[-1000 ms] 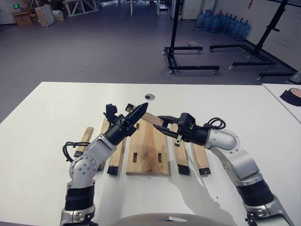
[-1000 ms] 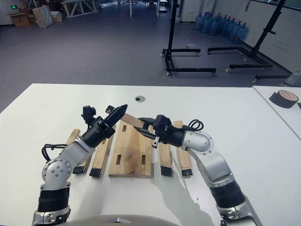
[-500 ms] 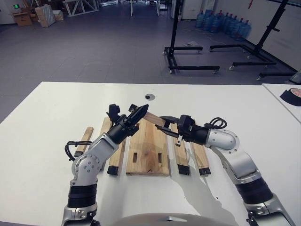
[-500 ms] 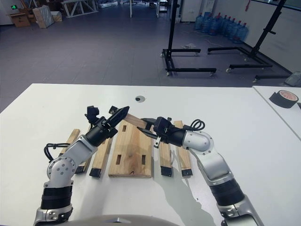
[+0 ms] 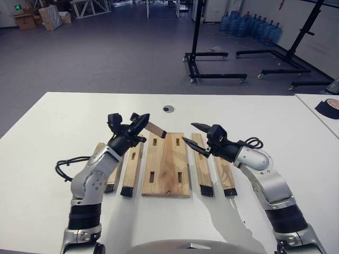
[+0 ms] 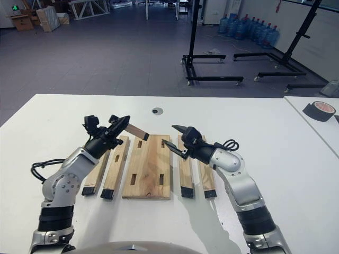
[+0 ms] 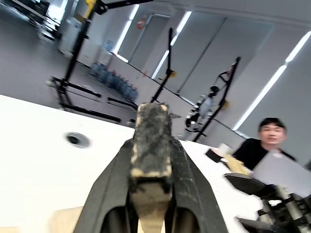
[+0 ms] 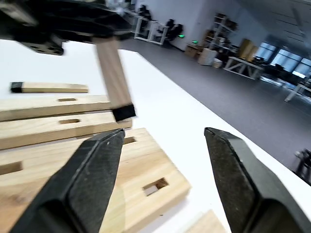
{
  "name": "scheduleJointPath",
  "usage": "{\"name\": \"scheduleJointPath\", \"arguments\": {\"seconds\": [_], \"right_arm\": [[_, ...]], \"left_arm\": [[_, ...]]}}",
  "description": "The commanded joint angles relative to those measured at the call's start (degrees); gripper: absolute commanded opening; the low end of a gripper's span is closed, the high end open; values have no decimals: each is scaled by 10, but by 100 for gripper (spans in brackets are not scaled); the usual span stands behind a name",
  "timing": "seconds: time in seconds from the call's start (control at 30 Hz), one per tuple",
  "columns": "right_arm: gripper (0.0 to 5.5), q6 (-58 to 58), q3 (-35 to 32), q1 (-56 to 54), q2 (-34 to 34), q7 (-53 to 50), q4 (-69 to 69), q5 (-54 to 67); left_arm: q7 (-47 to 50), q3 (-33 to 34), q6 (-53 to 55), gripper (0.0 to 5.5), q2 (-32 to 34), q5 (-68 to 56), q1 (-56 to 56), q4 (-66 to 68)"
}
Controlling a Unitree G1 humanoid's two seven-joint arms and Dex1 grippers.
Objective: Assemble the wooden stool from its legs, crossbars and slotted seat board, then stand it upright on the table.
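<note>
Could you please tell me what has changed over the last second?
The right gripper let go of the black-tipped wooden bar and drew back rightward, jaws open. The left gripper, shut on it, carried it leftward. The seat board and legs stayed put.

The white table carries a slotted board lying flat at centre, an inner bar and an outer bar on its left, a third bar and a fourth bar on its right, and a round hole beyond them.

Crossbar overhangs seat board; gap before right hand.
</note>
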Motion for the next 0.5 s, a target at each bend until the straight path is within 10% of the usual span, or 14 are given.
{"name": "scheduleJointPath", "arguments": {"seconds": [0.03, 0.5], "right_arm": [[299, 39, -41, 18, 52, -99, -5, -4], [299, 4, -31, 54, 218, -381, -24, -134]], "left_arm": [[23, 32, 44, 38, 76, 33, 6, -19], [50, 70, 215, 38, 225, 62, -60, 9]]}}
